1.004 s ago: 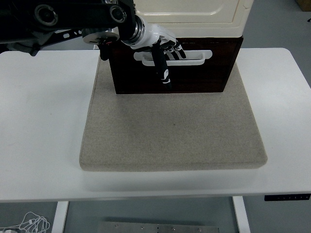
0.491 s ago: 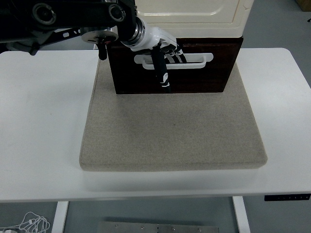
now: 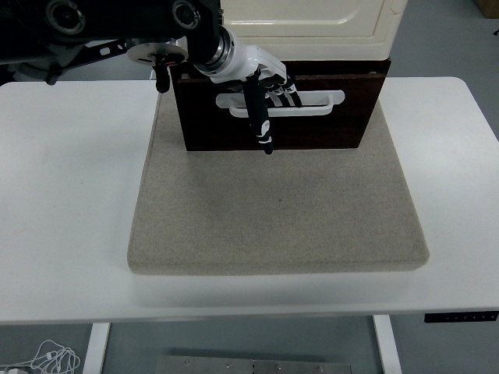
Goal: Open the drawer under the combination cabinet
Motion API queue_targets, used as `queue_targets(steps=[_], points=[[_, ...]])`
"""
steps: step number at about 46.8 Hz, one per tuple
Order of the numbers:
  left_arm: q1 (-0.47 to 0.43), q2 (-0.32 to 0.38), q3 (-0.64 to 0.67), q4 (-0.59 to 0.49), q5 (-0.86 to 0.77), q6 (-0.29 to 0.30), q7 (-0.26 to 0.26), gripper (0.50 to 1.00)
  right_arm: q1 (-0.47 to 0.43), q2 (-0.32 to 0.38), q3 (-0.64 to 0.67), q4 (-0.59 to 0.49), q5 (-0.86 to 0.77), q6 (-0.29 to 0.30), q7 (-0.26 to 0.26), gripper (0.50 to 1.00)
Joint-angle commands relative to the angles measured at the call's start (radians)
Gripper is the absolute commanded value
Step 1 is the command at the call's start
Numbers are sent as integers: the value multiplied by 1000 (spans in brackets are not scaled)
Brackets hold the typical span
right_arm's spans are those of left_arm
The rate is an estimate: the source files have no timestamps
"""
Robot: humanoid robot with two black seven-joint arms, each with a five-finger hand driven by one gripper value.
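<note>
A cream cabinet (image 3: 312,23) stands at the back of a beige mat (image 3: 273,210). Under it is a dark brown drawer (image 3: 327,125) with a white bar handle (image 3: 312,103) on its front. The drawer is pulled out a little, and its top rim shows in front of the cabinet. My left hand (image 3: 269,89) comes in from the upper left, white with black fingers. Its fingers are hooked behind the middle of the handle, and the thumb (image 3: 260,121) hangs down over the drawer front. My right arm is out of view.
The mat lies on a white table (image 3: 70,195). The table's right side (image 3: 452,156) is bare white surface. A white cable (image 3: 47,360) lies on the floor at the bottom left.
My left hand has pulled toward me with the handle. The drawer has slid out a little, and its top rim now shows under the cabinet.
</note>
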Motion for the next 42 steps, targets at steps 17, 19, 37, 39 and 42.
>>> queue_targets(steps=[17, 19, 37, 39, 42], points=[[-3, 7, -6, -7, -1, -38, 0, 1000, 0, 0, 0, -2, 0, 0, 0, 926], [-3, 7, -6, -9, -1, -39, 0, 1000, 0, 0, 0, 0, 0, 0, 0, 926], [-17, 27, -17, -27, -8, -98, 0, 1000, 0, 0, 0, 0, 0, 0, 0, 926], [-17, 30, -17, -32, -8, -101, 0, 1000, 0, 0, 0, 0, 0, 0, 0, 926], [-18, 36, -17, -34, -8, -104, 0, 1000, 0, 0, 0, 0, 0, 0, 0, 926]])
